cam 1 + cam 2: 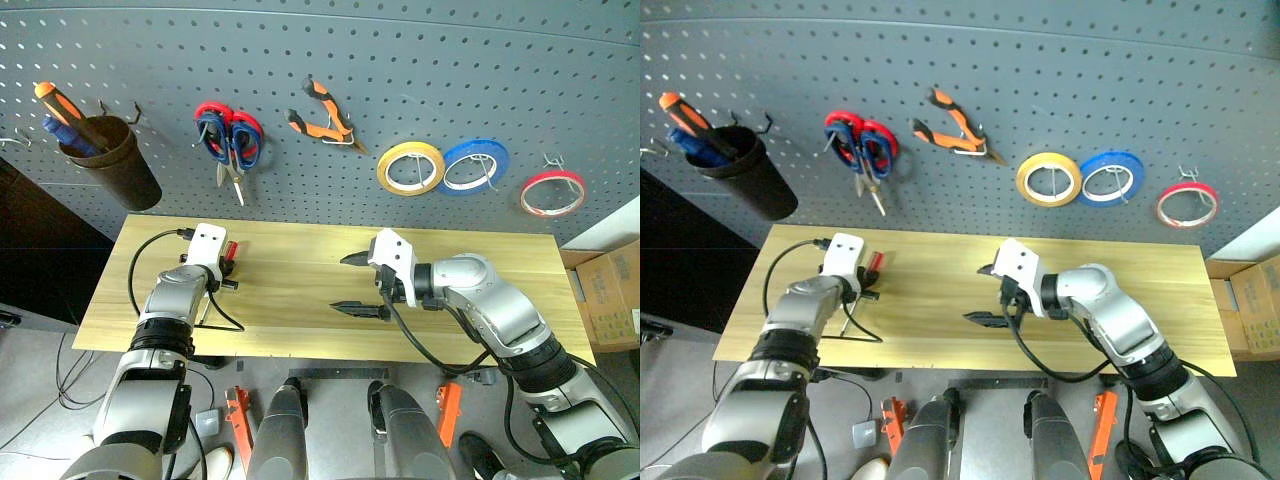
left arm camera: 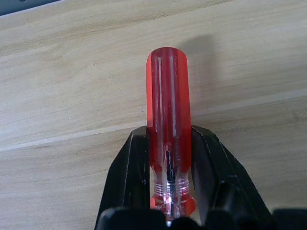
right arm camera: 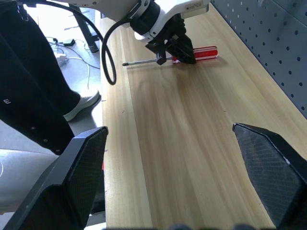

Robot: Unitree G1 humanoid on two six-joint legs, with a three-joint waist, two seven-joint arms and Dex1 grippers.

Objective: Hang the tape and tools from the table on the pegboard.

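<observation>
Light wooden counter (image 1: 300, 310) carries your left tool (image 2: 168, 158), whose two black fingers are pinched against the sides of the red-handled screwdriver (image 2: 168, 120), which lies flat near the counter's left end with its steel shaft pointing toward the front edge. Your right tool (image 1: 360, 285) hangs over the middle of the counter with its fingers spread wide and nothing between them. Behind them on the pegboard (image 1: 400, 70) you can see the pliers (image 1: 322, 115) and, far right, the red tape (image 1: 552, 193) on hooks.
</observation>
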